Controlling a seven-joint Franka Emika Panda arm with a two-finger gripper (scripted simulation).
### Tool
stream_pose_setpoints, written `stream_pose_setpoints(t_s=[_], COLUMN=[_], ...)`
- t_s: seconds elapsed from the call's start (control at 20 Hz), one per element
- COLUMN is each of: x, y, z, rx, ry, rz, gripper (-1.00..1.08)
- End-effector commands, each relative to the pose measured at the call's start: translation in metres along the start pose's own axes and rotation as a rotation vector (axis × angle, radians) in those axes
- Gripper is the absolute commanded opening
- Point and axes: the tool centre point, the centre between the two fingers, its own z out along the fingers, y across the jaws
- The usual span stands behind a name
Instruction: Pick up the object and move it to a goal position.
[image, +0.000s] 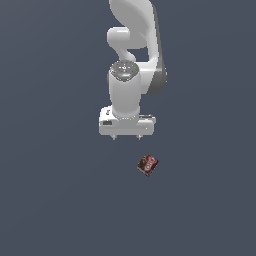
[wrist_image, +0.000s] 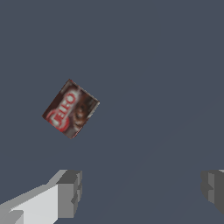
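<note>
I've got the gripper (image: 126, 137) hanging above the floor (image: 50, 200) w/ its fingers spread wide, nothing between them. In the wrist view both fingertips (wrist_image: 70, 192) show w/ a broad bare gap across.

The object (image: 147, 165) is a small flat box, dark red-brown, white and red label face up. It lies flat on the floor, turned at an angle, near the gripper but off to the exterior view's right and lower in that pic. Not under the fingers yet; wrist view shows it (wrist_image: 71, 108) clear of the gap, apart from both pads.

Handling, my guess: light, stiff carton, prob. a bit slick on the printed face. Thin, so not much edge height to bite on. I can't tell its thickness from these pics.

Where I'd take hold: across the short dimension, pads on the two long side edges, centred over the label. That means rotating the wrist to match the box's skew first, else the pads hit corners and it spins out. Squeeze gently; carton could dent.
</note>
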Motion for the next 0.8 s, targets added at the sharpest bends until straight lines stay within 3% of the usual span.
stream_pose_setpoints(t_s=[0.0, 0.75], x=[0.001, 0.02], y=[0.0, -0.027], z=[0.001, 0.027], rx=[0.0, 0.001], ry=[0.0, -0.005], rz=[0.007, 0.198], gripper=[1.0, 1.0])
